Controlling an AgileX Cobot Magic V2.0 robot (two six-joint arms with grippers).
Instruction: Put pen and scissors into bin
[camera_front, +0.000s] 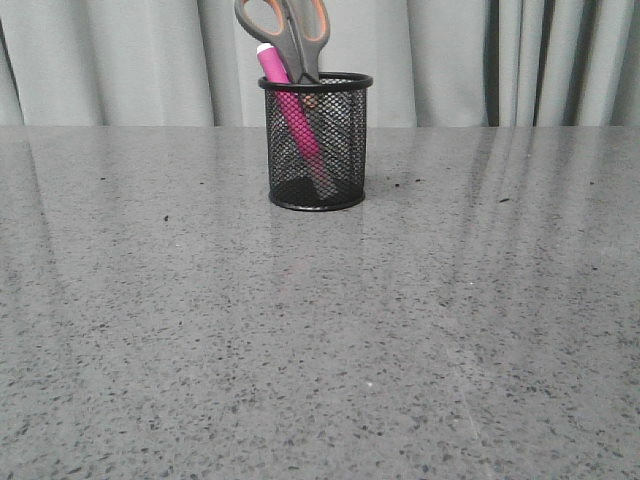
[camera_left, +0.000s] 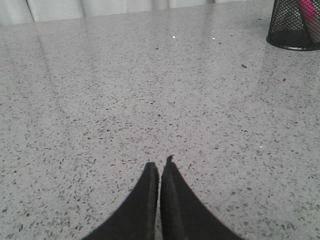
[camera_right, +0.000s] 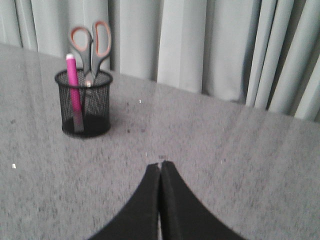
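The black wire-mesh bin (camera_front: 317, 143) stands upright at the far middle of the table. The magenta pen (camera_front: 290, 105) leans inside it, whitish cap up. The scissors (camera_front: 290, 35) stand in it blades down, grey and orange handles sticking out above the rim. The right wrist view shows the bin (camera_right: 84, 103), the pen (camera_right: 73, 85) and the scissors (camera_right: 91, 45) the same way. The left wrist view shows only the bin's lower part (camera_left: 295, 25). My left gripper (camera_left: 160, 167) and right gripper (camera_right: 160, 165) are shut and empty, over bare table, well away from the bin. Neither shows in the front view.
The grey speckled table (camera_front: 320, 330) runs back to pale grey curtains (camera_front: 450, 60) behind its far edge.
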